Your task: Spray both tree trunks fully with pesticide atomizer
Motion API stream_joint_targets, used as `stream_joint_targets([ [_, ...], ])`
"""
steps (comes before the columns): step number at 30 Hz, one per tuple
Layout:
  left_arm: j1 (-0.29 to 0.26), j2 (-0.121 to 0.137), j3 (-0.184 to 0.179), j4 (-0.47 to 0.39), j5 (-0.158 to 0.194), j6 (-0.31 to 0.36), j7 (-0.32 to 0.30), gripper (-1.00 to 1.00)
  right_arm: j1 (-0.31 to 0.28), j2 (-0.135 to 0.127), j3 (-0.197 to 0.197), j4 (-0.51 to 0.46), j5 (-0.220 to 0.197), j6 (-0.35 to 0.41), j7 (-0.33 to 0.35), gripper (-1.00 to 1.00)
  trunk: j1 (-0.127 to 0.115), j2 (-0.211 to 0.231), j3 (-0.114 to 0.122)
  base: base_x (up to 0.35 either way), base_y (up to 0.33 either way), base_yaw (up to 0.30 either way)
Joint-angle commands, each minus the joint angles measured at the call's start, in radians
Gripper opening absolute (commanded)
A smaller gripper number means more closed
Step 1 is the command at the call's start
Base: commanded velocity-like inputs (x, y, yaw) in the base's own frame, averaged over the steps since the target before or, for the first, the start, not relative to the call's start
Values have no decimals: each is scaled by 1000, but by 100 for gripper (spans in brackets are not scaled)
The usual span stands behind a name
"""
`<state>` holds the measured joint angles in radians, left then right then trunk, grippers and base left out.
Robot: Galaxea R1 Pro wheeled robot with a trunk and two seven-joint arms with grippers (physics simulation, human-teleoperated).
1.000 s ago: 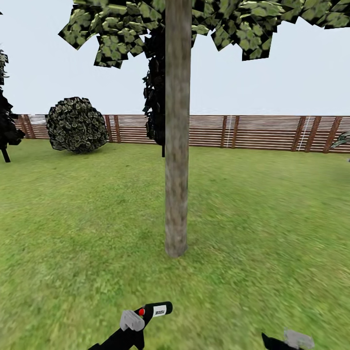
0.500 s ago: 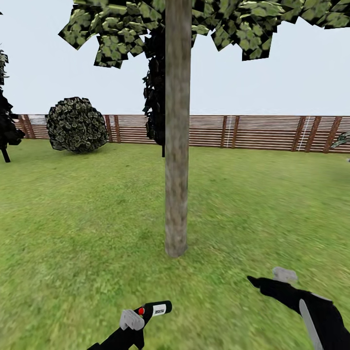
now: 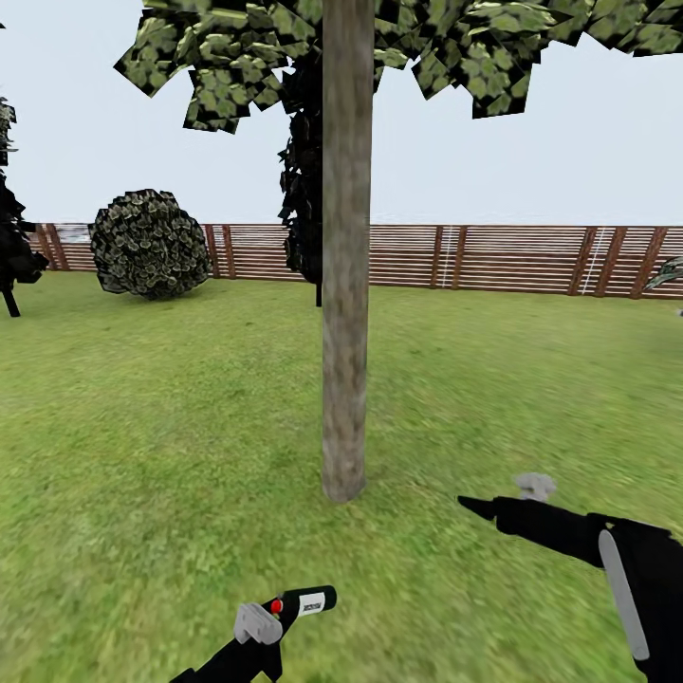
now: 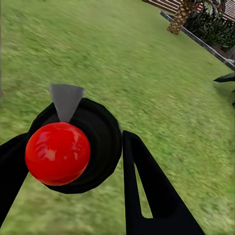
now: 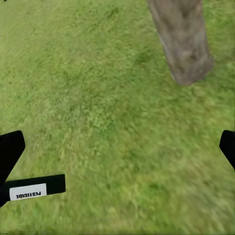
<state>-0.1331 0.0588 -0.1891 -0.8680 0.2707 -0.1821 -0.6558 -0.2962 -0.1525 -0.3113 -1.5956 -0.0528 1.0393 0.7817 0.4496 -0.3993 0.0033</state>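
A tree with a thick grey-brown tree trunk stands straight ahead on the garden lawn, and its base also appears in the right wrist view. My left gripper is low and just left of the trunk line, shut on the black pesticide atomizer. The atomizer's red knob and grey nozzle sit between the left gripper's fingers. Its white "PESTICIDE" label faces the right wrist camera. My right gripper reaches in from the right, low beside the trunk's foot, open with nothing in it. The pesticide itself is out of view.
A brown slatted fence bounds the lawn behind the tree. A round bush stands at the back left, a dark tree behind the trunk, and another at the left edge. A palm grows by the border. Grass surrounds the trunk.
My right arm has risen from the bottom edge and stretched forward and left towards the trunk's base. The left gripper and atomizer have stayed put.
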Motion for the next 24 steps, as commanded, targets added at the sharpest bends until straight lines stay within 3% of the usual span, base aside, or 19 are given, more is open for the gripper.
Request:
stream_joint_targets([
  [1,-1,1,-4,1,6,-4,0,-100,-3,0,4,-1,-4,8,3,100,0,-1,0,0,0,0],
  [8,0,-2,-3,9,5,-4,3,-100,-9,1,60,-4,2,8,14,100,0,-1,0,0,0,0],
  [9,0,-2,-2,10,5,-4,3,-100,-9,0,70,-4,2,8,14,-100,0,-1,0,0,0,0],
  [14,-2,-5,-1,17,3,-4,5,-100,-9,-1,104,-6,2,8,17,-100,0,-1,0,0,0,0],
  [24,-2,-6,-3,18,-2,-5,11,-100,-8,-1,115,-6,1,8,29,-100,0,-1,0,0,0,0],
])
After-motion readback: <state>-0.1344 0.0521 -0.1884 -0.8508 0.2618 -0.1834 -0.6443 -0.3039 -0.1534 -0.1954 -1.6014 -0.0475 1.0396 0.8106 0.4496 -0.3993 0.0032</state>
